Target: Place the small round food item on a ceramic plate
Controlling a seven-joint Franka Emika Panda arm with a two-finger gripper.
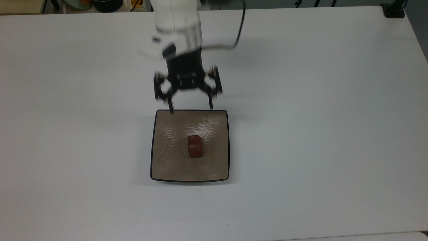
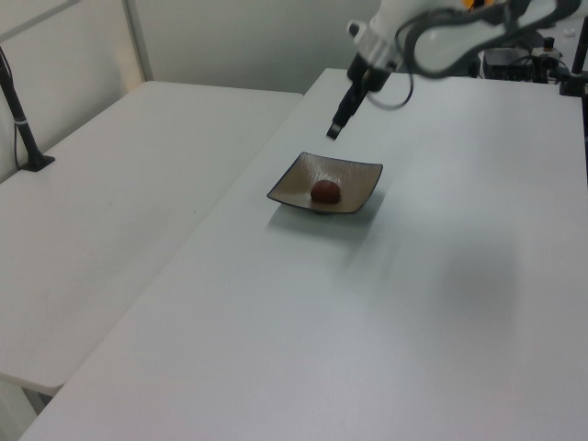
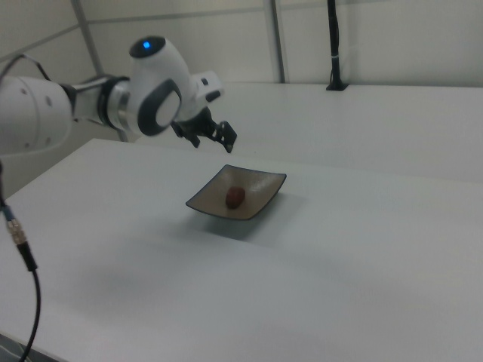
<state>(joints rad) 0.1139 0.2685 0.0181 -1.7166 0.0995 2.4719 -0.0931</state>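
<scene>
The small reddish-brown glossy round food item [image 1: 195, 146] lies on the square tan-brown glazed ceramic plate [image 1: 170, 160], near its middle.
The black two-finger gripper [image 1: 191, 109] hangs spread wide and empty above the plate's far edge in the top view, apart from the food, over the white table [image 1: 321, 134].

Even bright light, motion-blurred arm [image 1: 177, 23]
</scene>
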